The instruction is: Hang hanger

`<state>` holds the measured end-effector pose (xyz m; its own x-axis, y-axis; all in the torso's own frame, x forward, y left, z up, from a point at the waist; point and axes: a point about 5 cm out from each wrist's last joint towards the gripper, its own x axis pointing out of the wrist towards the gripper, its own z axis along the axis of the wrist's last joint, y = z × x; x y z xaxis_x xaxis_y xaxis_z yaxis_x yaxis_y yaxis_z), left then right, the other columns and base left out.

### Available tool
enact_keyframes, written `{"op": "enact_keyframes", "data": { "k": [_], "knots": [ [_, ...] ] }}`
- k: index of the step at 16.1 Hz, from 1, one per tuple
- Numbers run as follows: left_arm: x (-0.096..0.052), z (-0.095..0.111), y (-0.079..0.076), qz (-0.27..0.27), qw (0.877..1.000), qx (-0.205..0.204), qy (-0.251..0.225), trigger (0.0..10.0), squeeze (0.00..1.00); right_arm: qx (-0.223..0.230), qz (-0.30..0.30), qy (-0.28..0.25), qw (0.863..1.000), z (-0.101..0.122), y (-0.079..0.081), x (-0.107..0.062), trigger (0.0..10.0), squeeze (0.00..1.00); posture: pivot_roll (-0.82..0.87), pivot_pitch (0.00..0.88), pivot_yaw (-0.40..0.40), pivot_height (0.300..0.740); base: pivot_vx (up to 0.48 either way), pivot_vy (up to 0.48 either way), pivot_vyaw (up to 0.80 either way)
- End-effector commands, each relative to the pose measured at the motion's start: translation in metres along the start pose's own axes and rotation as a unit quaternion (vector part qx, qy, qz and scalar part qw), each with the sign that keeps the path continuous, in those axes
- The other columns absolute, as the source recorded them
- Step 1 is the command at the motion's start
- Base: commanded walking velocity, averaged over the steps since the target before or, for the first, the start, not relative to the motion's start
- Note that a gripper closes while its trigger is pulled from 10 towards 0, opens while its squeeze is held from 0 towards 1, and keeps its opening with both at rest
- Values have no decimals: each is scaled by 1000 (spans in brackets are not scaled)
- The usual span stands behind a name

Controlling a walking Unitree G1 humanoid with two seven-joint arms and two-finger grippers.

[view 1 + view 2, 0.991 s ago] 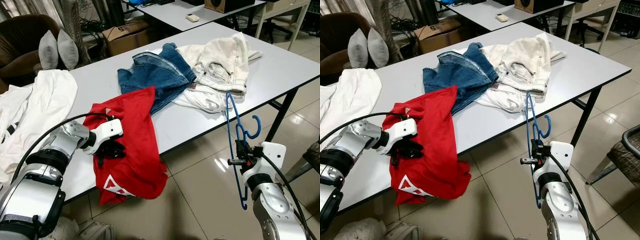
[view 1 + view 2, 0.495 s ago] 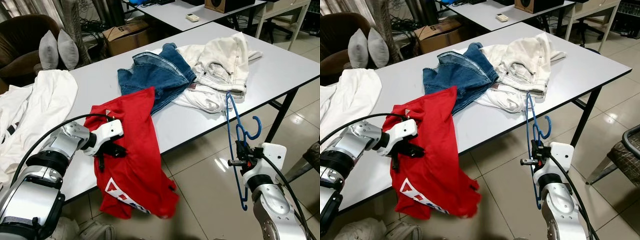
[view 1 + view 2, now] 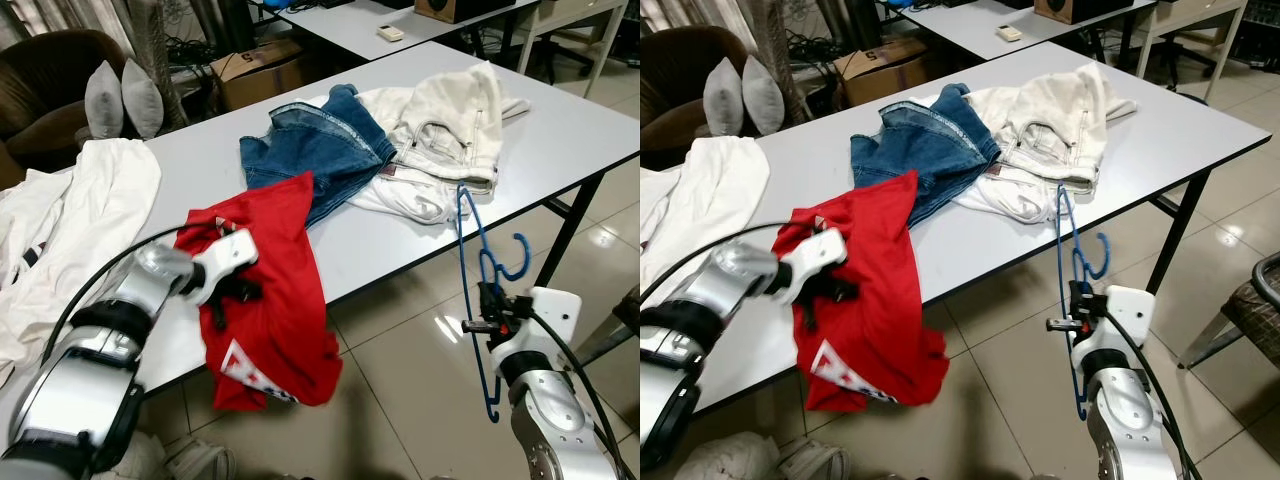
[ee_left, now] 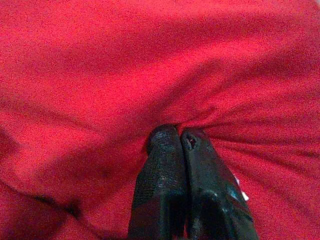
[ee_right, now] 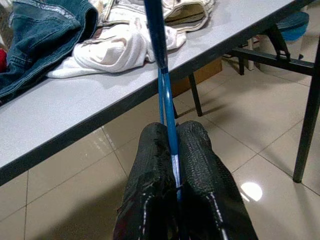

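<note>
Grey counter (image 3: 560,130) carries jeans (image 3: 315,150) and white clothes (image 3: 450,125). Left tool (image 4: 181,137) pinches the red shirt (image 3: 270,300) draped over its edge; right tool (image 5: 172,150) clamps the blue hanger (image 3: 478,290) upright beside the counter.

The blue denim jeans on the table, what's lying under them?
Part of the white trousers lies under the blue denim jeans, and grey tabletop lies beneath. Anything else under them is covered.
</note>
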<state>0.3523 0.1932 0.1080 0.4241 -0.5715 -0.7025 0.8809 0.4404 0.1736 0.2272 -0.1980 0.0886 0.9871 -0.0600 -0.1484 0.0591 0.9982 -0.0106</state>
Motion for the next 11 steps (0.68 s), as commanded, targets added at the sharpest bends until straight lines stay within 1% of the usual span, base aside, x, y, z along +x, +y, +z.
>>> {"op": "enact_keyframes", "data": {
  "k": [1,2,3,4,5,6,7,8,9,10,11],
  "knots": [
    [-8,11,13,47,999,10,-12,0,0,3,-2,2,1000,0,1,-2,10000,0,-217,26,227,740,0,0,0],
    [-15,33,29,115,992,36,-28,0,0,2,-5,2,1000,0,0,-1,10000,0,-216,25,227,740,0,0,0],
    [-18,41,35,140,989,44,-32,0,0,2,-5,2,1000,0,-1,-1,10000,0,-216,25,227,740,0,0,0],
    [-29,57,48,202,977,59,-40,0,0,1,-6,0,1000,1,-1,0,10000,0,-219,23,227,740,0,0,0],
    [-40,68,59,257,963,69,-44,0,0,1,-7,0,1000,2,-1,0,10000,0,-221,24,227,740,0,0,0],
    [-68,91,81,378,919,99,-48,0,0,-1,-7,-1,1000,2,-2,1,10000,0,-222,23,229,740,0,0,0],
    [-76,96,85,406,906,104,-52,0,0,-1,-8,-2,1000,2,-3,0,10000,0,-222,23,229,740,0,0,0],
    [-95,109,95,473,873,86,-87,0,0,-2,-9,-1,1000,2,-3,-1,10000,0,-222,23,229,740,0,0,0],
    [-102,112,98,499,858,71,-97,0,0,-2,-10,-1,1000,2,-4,-1,10000,0,-225,21,233,740,0,0,0],
    [-94,103,97,502,860,47,-82,0,0,-1,-11,-1,1000,1,-3,-1,10000,0,-226,21,240,740,0,0,0],
    [-88,98,95,494,866,43,-71,0,0,-1,-11,0,1000,1,-2,-1,10000,0,-226,21,240,740,0,0,0]
  ]
}}
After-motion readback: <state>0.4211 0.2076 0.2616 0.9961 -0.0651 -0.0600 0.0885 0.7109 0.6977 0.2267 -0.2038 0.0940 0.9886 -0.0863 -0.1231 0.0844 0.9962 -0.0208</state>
